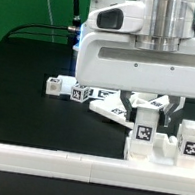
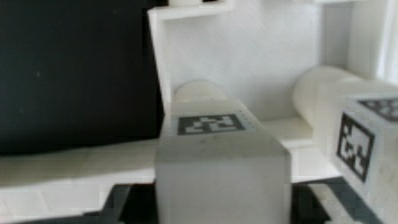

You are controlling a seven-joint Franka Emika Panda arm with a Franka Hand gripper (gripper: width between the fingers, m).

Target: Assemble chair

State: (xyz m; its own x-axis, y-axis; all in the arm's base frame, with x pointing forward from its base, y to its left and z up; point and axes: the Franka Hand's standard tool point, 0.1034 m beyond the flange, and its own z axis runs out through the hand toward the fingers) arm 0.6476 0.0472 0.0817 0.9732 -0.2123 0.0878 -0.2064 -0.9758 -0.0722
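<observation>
Shows the tool (image 1: 150,110) low over a black desk (image 1: 29,65), clamped on an upright white chair part (image 1: 145,121) with a square tag, dark pads (image 2: 128,205) flush against both its sides. Directly beneath the tool, a chunkier white chair piece (image 1: 151,146); cannot tell whether touching the held part. To the exterior view's left of the tool, small tagged blocks (image 1: 57,84) and a flat slab (image 1: 109,108); to its right, another tagged block (image 1: 192,138). In front of the tool, a long white rail (image 1: 65,163).
</observation>
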